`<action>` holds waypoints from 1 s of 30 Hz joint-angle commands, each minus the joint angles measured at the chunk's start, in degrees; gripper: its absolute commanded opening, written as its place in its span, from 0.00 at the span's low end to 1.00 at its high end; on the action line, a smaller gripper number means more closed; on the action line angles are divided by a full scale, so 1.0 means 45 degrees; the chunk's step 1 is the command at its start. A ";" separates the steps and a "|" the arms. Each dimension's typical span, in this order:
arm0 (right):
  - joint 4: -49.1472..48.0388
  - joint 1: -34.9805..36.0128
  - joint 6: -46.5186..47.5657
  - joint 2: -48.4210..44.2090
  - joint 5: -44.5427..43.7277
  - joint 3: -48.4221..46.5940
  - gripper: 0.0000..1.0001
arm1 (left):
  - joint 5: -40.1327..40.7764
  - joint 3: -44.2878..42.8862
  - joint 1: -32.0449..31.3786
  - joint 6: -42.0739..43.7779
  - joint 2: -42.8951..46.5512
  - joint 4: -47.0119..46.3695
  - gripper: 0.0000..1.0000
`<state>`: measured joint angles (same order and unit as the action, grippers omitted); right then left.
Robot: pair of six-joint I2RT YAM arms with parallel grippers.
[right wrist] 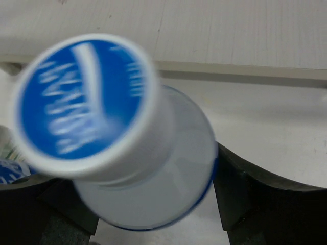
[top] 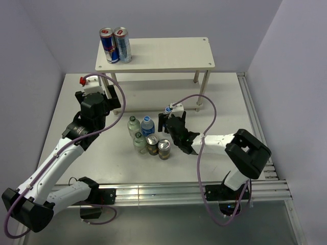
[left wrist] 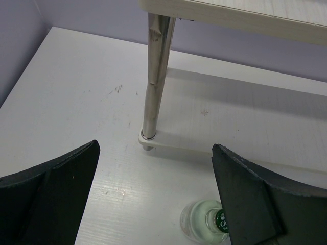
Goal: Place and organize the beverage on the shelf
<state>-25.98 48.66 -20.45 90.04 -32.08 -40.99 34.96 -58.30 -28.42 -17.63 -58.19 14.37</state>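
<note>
The cream two-tier shelf (top: 168, 53) stands at the back. My right gripper (top: 171, 124) is closing on a blue-labelled, white-capped bottle (top: 168, 109), just in front of the shelf's lower board; the right wrist view shows the bottle (right wrist: 127, 168) between my fingers (right wrist: 245, 189). On the table stand two green-capped bottles (top: 134, 123) (top: 139, 141), one blue-labelled bottle (top: 147, 125) and two dark cans (top: 152, 145) (top: 164, 149). My left gripper (top: 113, 102) is open and empty, left of the group; its view shows a shelf leg (left wrist: 153, 76) and a green-capped bottle (left wrist: 204, 222) by its right finger.
Two tall blue-and-silver cans (top: 115, 45) stand on the left end of the shelf's top board. Purple walls close in the table at the back and sides. A metal rail (top: 255, 112) runs along the right edge.
</note>
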 commanded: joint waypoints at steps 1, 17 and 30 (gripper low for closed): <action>-0.2467 0.0065 0.0343 0.0361 -0.1580 -0.0071 0.79 | 0.0278 0.0026 0.0047 0.0206 0.0237 -0.0479 0.98; 0.4401 0.0201 0.2257 -0.4068 -0.3262 -0.4923 0.00 | 0.0336 0.0007 0.0066 0.0323 0.0100 -0.0518 0.98; 0.8896 -0.0247 0.5226 -0.1984 -0.3088 -1.3795 0.00 | 0.0356 0.0066 0.0125 0.0421 0.0100 -0.0557 0.99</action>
<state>14.83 48.69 -2.31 78.59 -45.10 -95.26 35.88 -58.28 -28.21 -16.78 -58.19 14.17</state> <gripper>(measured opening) 0.646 0.987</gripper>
